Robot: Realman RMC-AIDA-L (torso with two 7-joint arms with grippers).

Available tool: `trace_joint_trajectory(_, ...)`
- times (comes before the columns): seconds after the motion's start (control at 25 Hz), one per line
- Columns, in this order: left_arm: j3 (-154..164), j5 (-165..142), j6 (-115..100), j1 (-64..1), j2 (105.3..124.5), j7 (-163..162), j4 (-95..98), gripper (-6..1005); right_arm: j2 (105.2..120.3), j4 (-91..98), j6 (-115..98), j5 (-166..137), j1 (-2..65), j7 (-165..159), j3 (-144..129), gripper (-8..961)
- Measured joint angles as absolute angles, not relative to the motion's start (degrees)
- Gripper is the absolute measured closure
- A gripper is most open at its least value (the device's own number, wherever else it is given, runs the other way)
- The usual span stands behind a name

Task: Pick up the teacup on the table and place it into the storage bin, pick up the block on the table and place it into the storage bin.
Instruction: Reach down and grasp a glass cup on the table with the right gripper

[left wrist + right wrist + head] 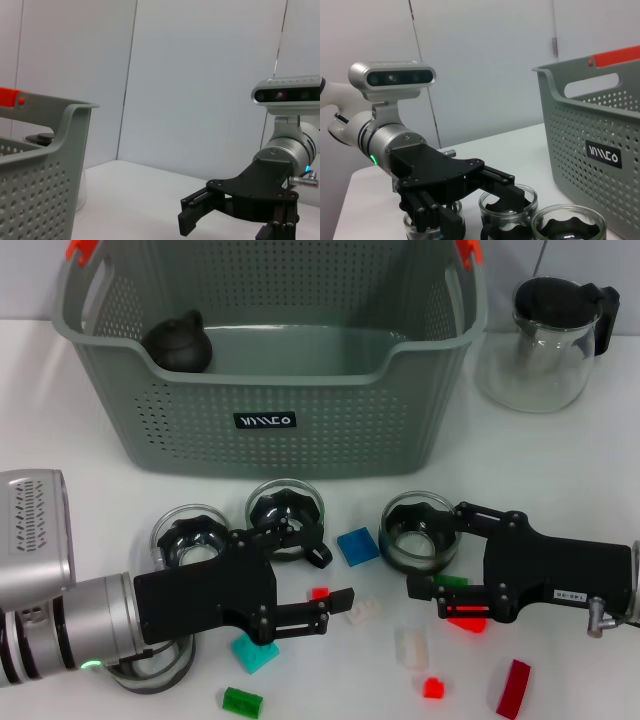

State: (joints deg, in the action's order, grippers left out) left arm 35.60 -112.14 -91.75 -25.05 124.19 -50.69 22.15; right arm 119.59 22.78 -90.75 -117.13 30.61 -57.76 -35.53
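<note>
The grey-green storage bin [300, 400] stands at the back and holds a dark round teapot [178, 342]. Glass teacups with black inserts stand in front of it: one left [188, 536], one middle [287, 510], one right [418, 530]. Blocks lie near them: blue [357, 545], teal [255, 652], green [242, 701], red [514, 687]. My left gripper [322, 568] is open and empty, its far finger beside the middle teacup. My right gripper [432, 555] is open and empty, with the right teacup close to its fingertips. The left wrist view shows the right gripper [192, 214] open.
A glass pitcher [545, 345] with a black lid stands at the back right. Another glass cup [150, 672] sits under my left arm. Small white [411, 647] and red [433, 687] blocks lie at the front. The bin also shows in the right wrist view [600, 130].
</note>
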Motion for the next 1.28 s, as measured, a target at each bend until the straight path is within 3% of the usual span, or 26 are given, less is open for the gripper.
trace_joint_trajectory(0.6, 35.50, -112.15, -91.72, -25.15, 124.19, -50.66, 22.15, 184, 117.36, 29.20, -92.03, -117.54, 33.46, -67.56, -37.57, 70)
trace_joint_trajectory(1.28, 35.51, -112.17, -91.33, -24.92, 124.19, -50.59, 22.06, 188, 120.11, 30.11, -90.42, -121.07, 32.60, -65.01, -42.09, 85)
